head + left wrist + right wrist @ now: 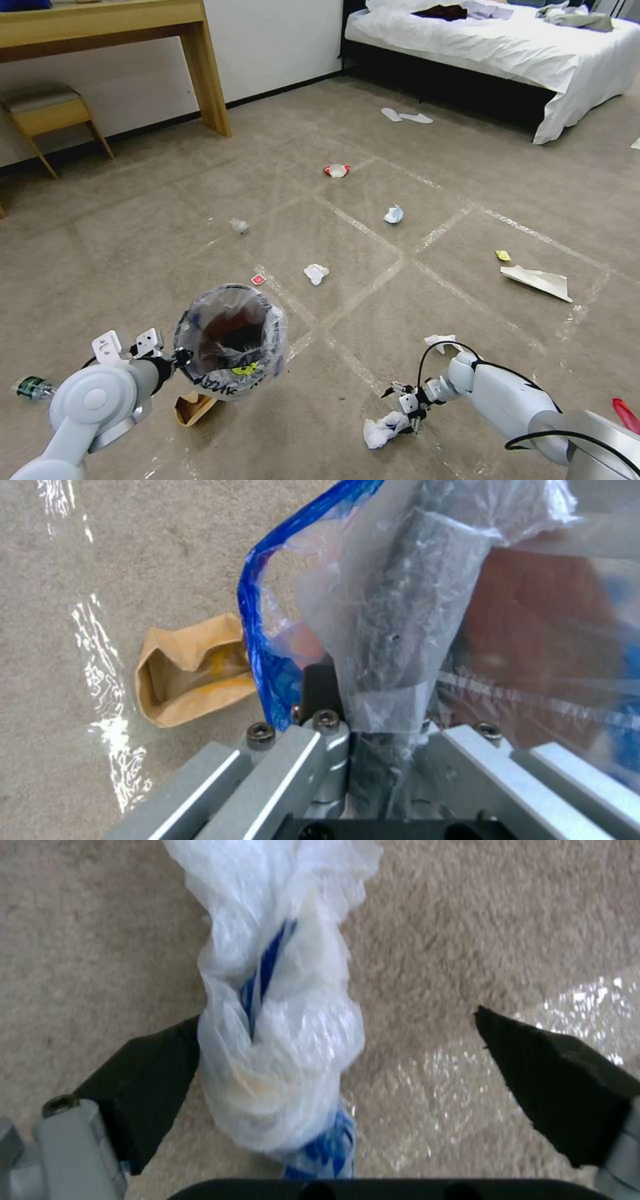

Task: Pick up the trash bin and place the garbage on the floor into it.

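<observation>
Low on the right side of the floor (467, 200), the right gripper (408, 408) hangs with its fingers (143, 1080) spread around a twisted white plastic wad with blue marks (280, 1030), one finger touching the wad and the other well apart from it. On the left, the left gripper (373, 740) pinches the bagged rim of the trash bin (230, 340) and holds it up off the carpet, above a crumpled brown paper bag (190, 670). Farther out lie white tissues (316, 273), a bluish wad (394, 214), a crushed red-white bowl (337, 171) and a paper sheet (539, 281).
</observation>
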